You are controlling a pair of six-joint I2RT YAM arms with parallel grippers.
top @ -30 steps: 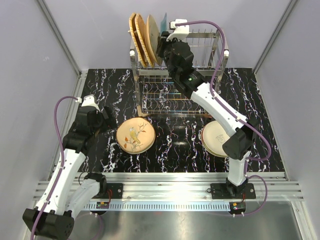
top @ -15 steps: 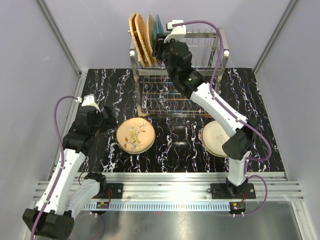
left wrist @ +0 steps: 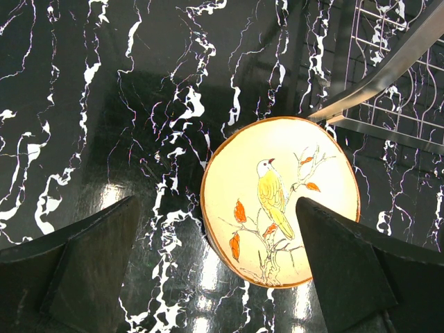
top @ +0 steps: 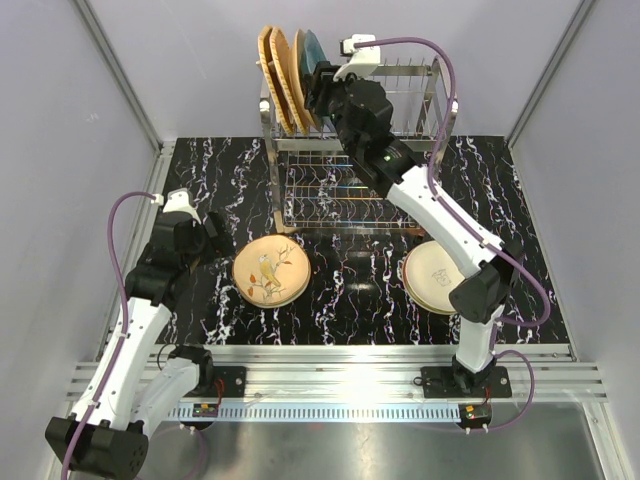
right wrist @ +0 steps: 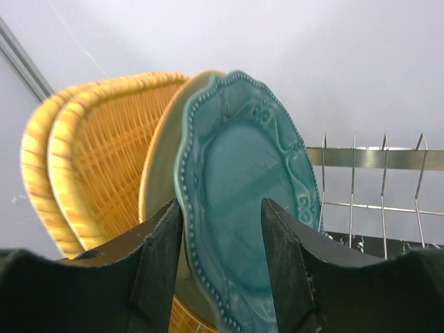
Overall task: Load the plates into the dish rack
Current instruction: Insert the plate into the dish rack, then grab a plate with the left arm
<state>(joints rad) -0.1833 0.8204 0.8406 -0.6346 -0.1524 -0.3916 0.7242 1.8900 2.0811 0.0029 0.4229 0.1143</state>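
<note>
The dish rack [top: 350, 200] stands at the back of the table. Two orange woven plates [top: 272, 65] and a pale plate [top: 297, 62] stand upright at its top left. My right gripper [top: 320, 82] is there, opening around a teal plate [top: 309, 45], which leans against the pale plate. In the right wrist view the teal plate [right wrist: 243, 180] sits between the fingers of my right gripper [right wrist: 222, 205]. A bird-and-branch plate [top: 270, 272] lies flat on the table. My left gripper [top: 213, 238] hovers open and empty over its left edge [left wrist: 277, 201].
A stack of cream plates [top: 433, 275] lies flat at the right, beside the right arm's lower link. The rack's top tines [right wrist: 374, 156] to the right of the teal plate hold nothing. The rack's lower grid shelf corner [left wrist: 395, 104] shows beyond the bird plate.
My right gripper has carried the teal plate leftward along the rack top until it leans on the pale plate. The left arm has not moved.
</note>
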